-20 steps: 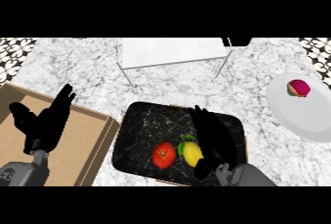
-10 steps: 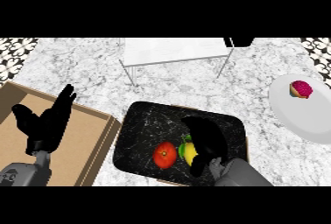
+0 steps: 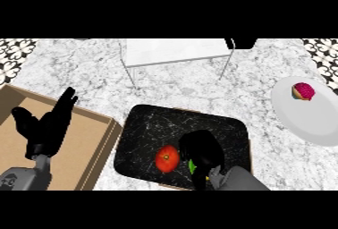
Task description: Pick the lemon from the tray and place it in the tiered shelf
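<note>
The black marbled tray (image 3: 152,127) lies on the counter in front of me. My right hand (image 3: 201,150) is over its near right part, fingers curled down round the lemon (image 3: 192,167). Only a yellow-green sliver of the lemon shows under the hand. A red tomato (image 3: 167,159) lies just left of the hand, touching or nearly touching it. The white tiered shelf (image 3: 175,51) stands at the far middle of the counter, well beyond the tray. My left hand (image 3: 46,129) rests open over the box at the left, fingers up.
A brown cardboard box (image 3: 86,143) sits left of the tray, its edge against it. A white plate (image 3: 310,118) with a pink and yellow item (image 3: 303,91) lies at the right. Marble counter (image 3: 185,91) stretches between tray and shelf.
My right hand has moved a little to the left and curled its fingers down over the lemon, which now shows only as a sliver. The left hand has not moved.
</note>
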Robot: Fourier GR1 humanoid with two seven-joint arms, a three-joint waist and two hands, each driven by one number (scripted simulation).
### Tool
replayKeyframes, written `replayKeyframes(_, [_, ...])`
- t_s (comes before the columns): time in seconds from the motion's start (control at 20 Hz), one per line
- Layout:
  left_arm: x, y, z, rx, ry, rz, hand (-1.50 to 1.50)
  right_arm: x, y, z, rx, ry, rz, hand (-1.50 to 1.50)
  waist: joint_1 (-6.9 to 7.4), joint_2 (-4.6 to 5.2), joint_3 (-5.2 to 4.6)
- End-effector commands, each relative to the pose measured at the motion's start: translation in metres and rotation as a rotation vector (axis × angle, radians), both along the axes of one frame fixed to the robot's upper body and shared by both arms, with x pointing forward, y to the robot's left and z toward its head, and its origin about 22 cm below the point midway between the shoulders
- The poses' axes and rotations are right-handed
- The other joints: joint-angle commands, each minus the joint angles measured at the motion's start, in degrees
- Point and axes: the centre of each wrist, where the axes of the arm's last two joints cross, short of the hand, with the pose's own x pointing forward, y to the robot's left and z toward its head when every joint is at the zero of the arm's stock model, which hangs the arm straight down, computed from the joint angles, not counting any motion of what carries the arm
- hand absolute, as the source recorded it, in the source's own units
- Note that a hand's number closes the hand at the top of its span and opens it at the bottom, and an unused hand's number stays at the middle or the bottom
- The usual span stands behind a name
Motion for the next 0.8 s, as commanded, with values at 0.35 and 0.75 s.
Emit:
replayKeyframes(0.35, [-0.015, -0.015, -0.040, -0.046, 0.210, -0.002, 0.00, 0.009, 0.058, 0.036, 0.245, -0.091, -0.004, 1.50, 0.88, 1.88, -0.70])
replayKeyframes(0.75, [-0.011, -0.006, -0.033, -0.061, 0.241, 0.016, 0.00, 0.019, 0.088, 0.122, 0.433, -0.322, -0.075, 1.50, 1.23, 1.24, -0.75])
